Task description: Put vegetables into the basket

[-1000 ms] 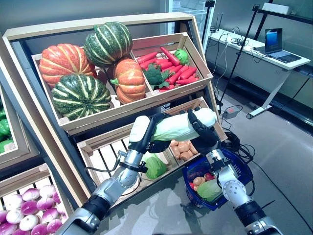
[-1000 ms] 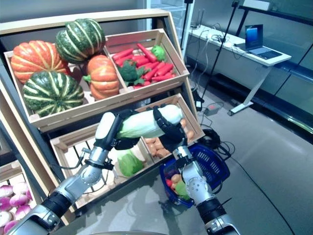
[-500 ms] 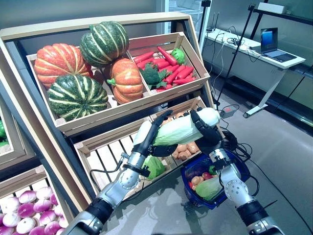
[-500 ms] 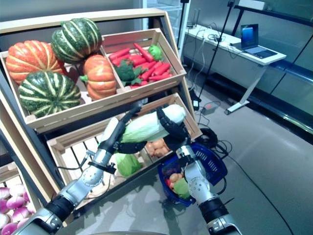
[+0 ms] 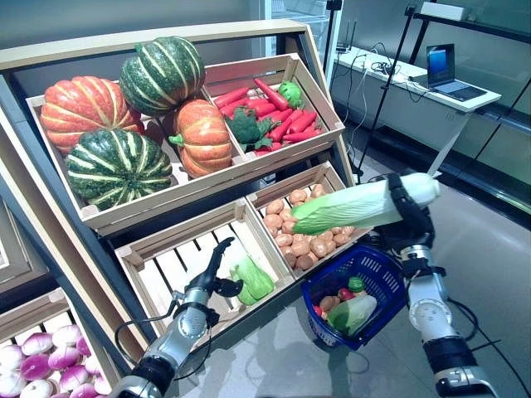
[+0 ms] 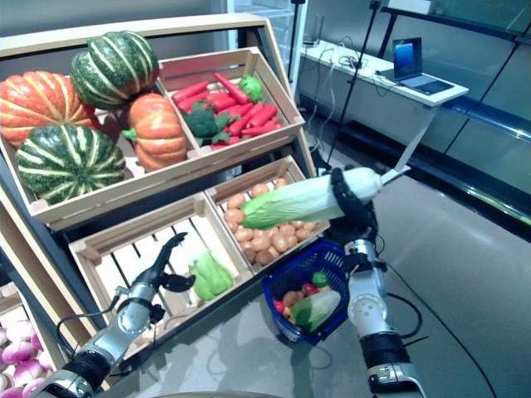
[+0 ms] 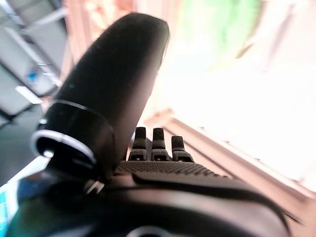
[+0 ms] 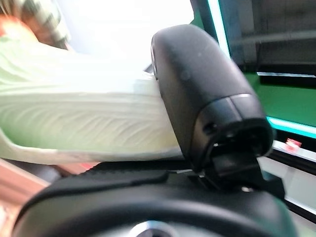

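My right hand (image 5: 412, 217) is shut on a long pale-green napa cabbage (image 5: 348, 209) and holds it level in the air, above the blue plastic basket (image 5: 386, 271) on the floor. The cabbage also shows in the right wrist view (image 8: 74, 128) under the thumb (image 8: 197, 94). The basket holds a second napa cabbage (image 5: 352, 313), small red and orange round vegetables and a green one. My left hand (image 5: 211, 269) is open, fingers straight, low over the slatted lower-left crate (image 5: 162, 269), beside a green leafy vegetable (image 5: 251, 279).
The wooden stand (image 5: 99, 217) fills the left and middle, with stacked crates. A crate (image 5: 336, 178) of small brown round vegetables sits right behind the basket. A white desk (image 5: 415, 79) with a laptop stands at the far right. Grey floor lies to the right.
My left hand let go of the napa cabbage and dropped down to the lower-left crate. My right hand carried the cabbage to the right, over the basket. The camera shifted.
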{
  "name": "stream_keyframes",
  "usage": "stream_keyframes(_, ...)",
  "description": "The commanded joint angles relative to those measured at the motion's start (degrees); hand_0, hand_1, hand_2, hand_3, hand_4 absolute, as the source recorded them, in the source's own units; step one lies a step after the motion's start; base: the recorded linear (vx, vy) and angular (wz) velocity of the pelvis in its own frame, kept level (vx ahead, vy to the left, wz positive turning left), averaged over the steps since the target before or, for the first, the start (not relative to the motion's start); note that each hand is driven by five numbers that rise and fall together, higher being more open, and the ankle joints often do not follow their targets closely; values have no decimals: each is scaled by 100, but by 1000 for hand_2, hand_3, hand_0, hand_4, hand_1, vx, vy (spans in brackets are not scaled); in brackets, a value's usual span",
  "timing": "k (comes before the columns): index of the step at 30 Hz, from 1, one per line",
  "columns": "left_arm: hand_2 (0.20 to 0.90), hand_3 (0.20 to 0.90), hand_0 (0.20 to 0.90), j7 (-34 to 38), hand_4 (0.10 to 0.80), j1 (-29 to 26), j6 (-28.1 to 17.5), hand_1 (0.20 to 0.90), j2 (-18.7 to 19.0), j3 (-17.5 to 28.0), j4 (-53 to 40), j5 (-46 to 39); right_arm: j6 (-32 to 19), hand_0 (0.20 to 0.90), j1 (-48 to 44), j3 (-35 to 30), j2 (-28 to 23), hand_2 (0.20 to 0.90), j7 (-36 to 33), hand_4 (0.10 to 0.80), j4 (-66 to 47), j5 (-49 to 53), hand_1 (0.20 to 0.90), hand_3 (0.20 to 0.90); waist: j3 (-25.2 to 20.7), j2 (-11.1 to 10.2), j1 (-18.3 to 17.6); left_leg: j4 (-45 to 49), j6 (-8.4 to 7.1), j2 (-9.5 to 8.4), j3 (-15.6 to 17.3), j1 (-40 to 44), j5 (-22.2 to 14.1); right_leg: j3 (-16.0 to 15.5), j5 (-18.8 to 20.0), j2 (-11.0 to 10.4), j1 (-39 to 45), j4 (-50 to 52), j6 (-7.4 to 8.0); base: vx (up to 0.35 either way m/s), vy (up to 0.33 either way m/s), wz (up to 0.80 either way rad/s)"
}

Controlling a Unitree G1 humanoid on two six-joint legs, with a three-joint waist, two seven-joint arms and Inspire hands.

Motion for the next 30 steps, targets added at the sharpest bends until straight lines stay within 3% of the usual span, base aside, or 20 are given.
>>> stream_keyframes(1,900,900,900,460,800,-1006,-24,900,382,334,389,5,-711,300,-1029,-493,-432,300,-85,400,-93,99,300,300,68,146,-122,9,79,-28,-125,-47,-192,-91,-49,-50,-81,277,-300,0,0,0)
stream_keyframes(4,900,900,900,698,800,-1462,58,900,527,189,576,6,-842,300,-1377,-472,-748,300,-413,400,450,148,300,300,227,211,-161,80,43,-36,-157,-246,-157,-53,-78,-75,-318,400,-312,-142,-7,-8)
stream_keyframes(6,900,900,900,1184,800,-2260,-79,900,743,-15,729,-13,-976,300,-2043,-393,-1213,300,-671,400,1243,145,300,300,637,307,-211,364,-18,-38,-222,-709,-154,-43,-171,-152,-805,750,-352,-396,51,-15)
stream_keyframes(8,900,900,900,1421,800,-2603,-175,900,837,-101,790,6,-960,300,-2319,-338,-1375,300,-759,400,1561,176,300,300,827,345,-227,516,-46,-35,-276,-960,-116,-39,-172,-182,-1040,902,-387,-317,32,1)
stream_keyframes(9,900,900,900,1679,800,-3022,-321,900,920,-238,913,46,-931,300,-2637,-281,-1580,300,-743,400,2030,199,300,300,1072,393,-245,731,-95,-27,-372,-1248,-106,-30,-218,-224,-1293,1122,-425,-287,17,6)
stream_keyframes(13,900,900,900,2189,800,-3959,-521,900,1192,-648,1064,271,-985,300,-3354,13,-1896,300,-822,400,2955,44,300,300,1655,489,-252,1281,-112,-86,-510,-1979,-168,18,-337,-320,-2048,1751,-500,-227,3,1)
stream_keyframes(17,900,900,900,2368,800,-4595,-582,900,1366,-902,1133,293,-1006,300,-3975,300,-2068,300,-878,400,3499,-51,300,300,1915,521,-230,1804,-113,-123,-553,-2613,-255,38,-471,-402,-2740,2384,-560,-176,2,-7)
stream_keyframes(21,900,900,900,2476,800,-5235,-510,900,1602,-1171,1039,319,-996,300,-4547,640,-2218,300,-1161,400,3762,-297,300,300,2159,526,-201,2714,-89,-94,-584,-3458,-513,163,-763,-574,-3642,3415,-622,-162,-4,4)
stream_keyframes(23,900,900,900,2579,800,-5589,-394,900,1744,-1357,880,395,-879,300,-4846,841,-2286,300,-1351,400,3906,-498,300,300,2295,521,-182,3416,-89,-16,-649,-3938,-904,327,-1123,-777,-4160,4208,-599,-56,0,11)
stream_keyframes(30,900,900,900,2767,800,-6285,6,900,2147,-2032,523,1046,-690,300,-5407,1221,-2429,300,-1295,400,4157,-518,300,300,2432,616,-197,4579,-24,243,-699,-5019,-1416,668,-1519,-993,-5266,5392,-618,-35,25,8)
